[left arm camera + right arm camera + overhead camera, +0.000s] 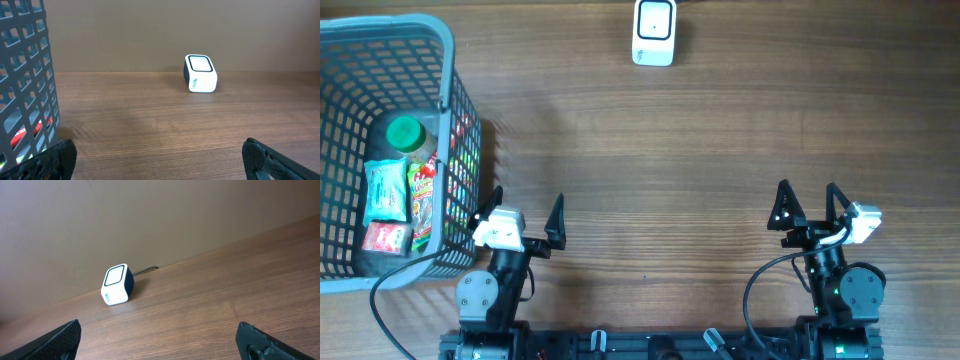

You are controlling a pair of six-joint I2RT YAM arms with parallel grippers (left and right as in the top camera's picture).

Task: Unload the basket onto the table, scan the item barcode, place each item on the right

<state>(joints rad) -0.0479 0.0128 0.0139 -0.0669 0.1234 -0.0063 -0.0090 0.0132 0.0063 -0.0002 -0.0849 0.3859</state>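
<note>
A white barcode scanner (654, 32) stands at the far middle of the wooden table; it also shows as the scanner (200, 73) in the left wrist view and the scanner (117, 284) in the right wrist view. Items lie in a grey basket (448, 110) at the left: a green-capped bottle (404, 133) and snack packets (388, 190). My left gripper (525, 212) rests open beside the basket's near right corner, holding nothing. My right gripper (812, 204) is open and empty at the near right. No barcode is readable.
The basket wall (25, 85) fills the left edge of the left wrist view, close to my left finger. A thin cable (146, 270) runs from the scanner toward the back wall. Bare wood (660, 190) lies between the grippers and the scanner.
</note>
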